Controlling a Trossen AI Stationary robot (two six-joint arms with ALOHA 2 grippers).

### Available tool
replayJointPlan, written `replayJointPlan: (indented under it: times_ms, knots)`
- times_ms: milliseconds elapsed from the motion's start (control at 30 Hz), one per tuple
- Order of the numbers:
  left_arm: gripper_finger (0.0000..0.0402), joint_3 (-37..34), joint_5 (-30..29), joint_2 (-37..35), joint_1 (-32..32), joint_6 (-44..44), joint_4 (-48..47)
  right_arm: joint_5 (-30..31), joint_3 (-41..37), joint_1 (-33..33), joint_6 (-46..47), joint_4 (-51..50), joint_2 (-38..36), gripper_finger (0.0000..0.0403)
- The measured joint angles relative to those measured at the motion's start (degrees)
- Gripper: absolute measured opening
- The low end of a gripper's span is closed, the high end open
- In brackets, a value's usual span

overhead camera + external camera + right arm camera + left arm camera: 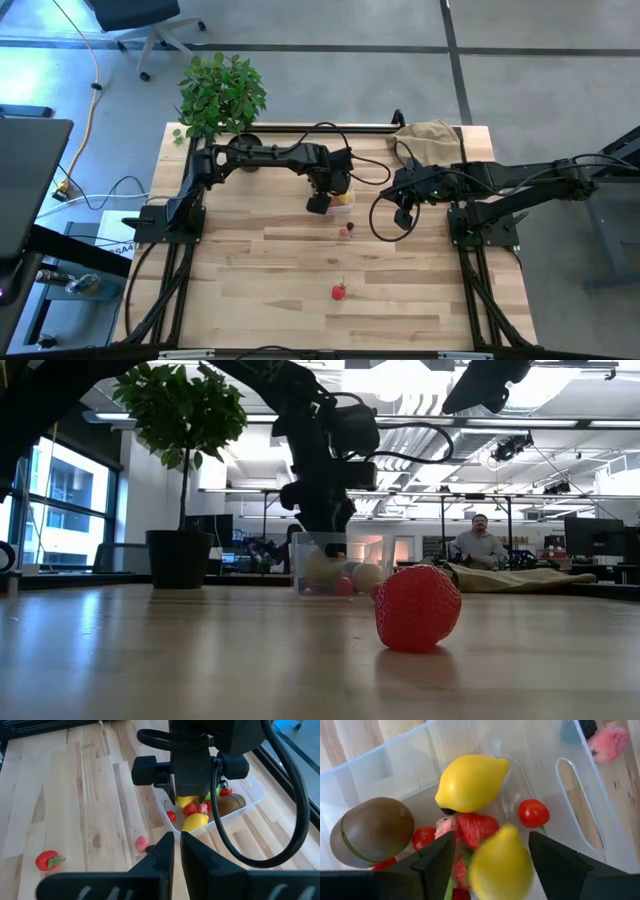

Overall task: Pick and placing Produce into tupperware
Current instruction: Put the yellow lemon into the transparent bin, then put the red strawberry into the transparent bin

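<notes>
Three Pieces Left Outside the Tub

Left pincer (pixel 490 865) hangs spread directly over the tupperware (pixel 343 199), a lemon (pixel 501 865) blurred between its fingers, apparently dropping onto the lemon, kiwi and berries inside. Right pincer (pixel 176 851), clenched and empty, waits near the tub. Judged mid-deposit; next comes fetching the pink and dark berries, then the strawberry (pixel 339 291), all on the wooden counter (pixel 260 280). A potted plant (pixel 220 95) stands at the counter's corner; a person sits in the office behind.

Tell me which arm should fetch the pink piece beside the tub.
Probably the right: right gripper hangs empty near the pink piece, while left gripper is over the tupperware with a lemon.
</notes>
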Motion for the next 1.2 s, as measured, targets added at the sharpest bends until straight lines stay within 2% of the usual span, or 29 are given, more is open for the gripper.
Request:
replayJointPlan:
  times_ms: [167, 333, 700, 833, 1000, 1200]
  knots:
    - [0.0247, 0.00, -0.13, -0.01, -0.02, 0.88, -0.25, 0.00, 0.00, 0.01, 0.01, 0.00, 0.00, 0.0024]
    - [0.0234, 2.19, -0.16, -1.09, -0.02, 0.89, -2.63, 0.00, 0.01, 0.01, 0.01, 0.00, 0.00, 0.0024]
    - [0.0196, 20.75, -2.73, -1.95, -0.07, -1.25, -23.51, 0.00, 0.00, -0.01, 0.01, 0.00, 0.00, 0.0024]
    - [0.0186, 25.17, -2.36, -2.68, -0.56, -2.63, -31.59, 0.00, 0.01, 0.00, -0.01, 0.00, 0.00, 0.0024]
    - [0.0177, 24.98, -3.01, -7.17, -2.24, -4.79, -35.24, 0.02, 0.01, 0.01, -0.01, 0.00, -0.02, 0.0024]
    - [0.0170, 19.51, -8.65, -14.07, -6.59, -9.40, -36.04, 0.00, -0.01, -0.01, 0.00, 0.00, 0.00, 0.0024]
